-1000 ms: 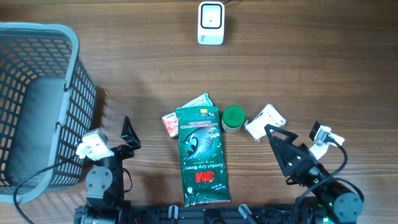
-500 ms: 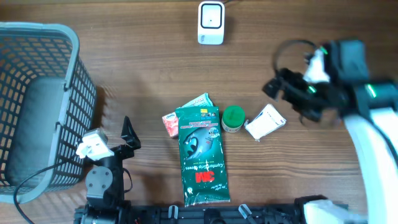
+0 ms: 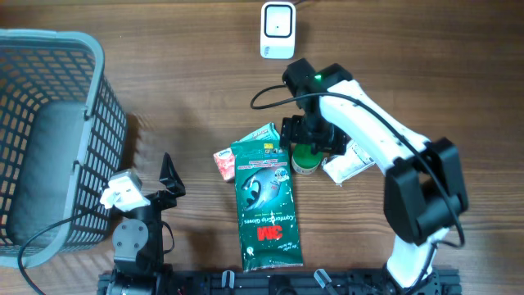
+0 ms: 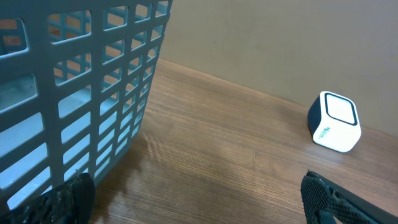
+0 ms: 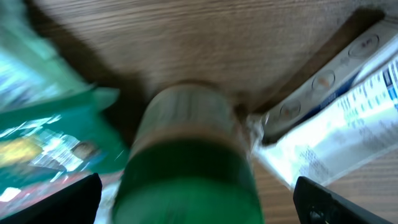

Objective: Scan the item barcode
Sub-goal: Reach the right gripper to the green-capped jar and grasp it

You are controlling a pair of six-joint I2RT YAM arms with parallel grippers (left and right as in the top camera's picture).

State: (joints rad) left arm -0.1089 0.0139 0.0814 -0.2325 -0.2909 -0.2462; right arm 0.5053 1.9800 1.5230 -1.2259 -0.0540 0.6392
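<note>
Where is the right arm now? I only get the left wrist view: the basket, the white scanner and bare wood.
Observer: The right tool hangs over a green-lidded jar in the middle of the table, nearer the robot than the scanner.
Operator: Is the jar gripped?
Observer: No. The right wrist view shows the jaws open, one on each side of the jar.
Operator: What else lies there?
Observer: A green 3M glove pack lies on the jar's left and a white packet on its right.
</note>
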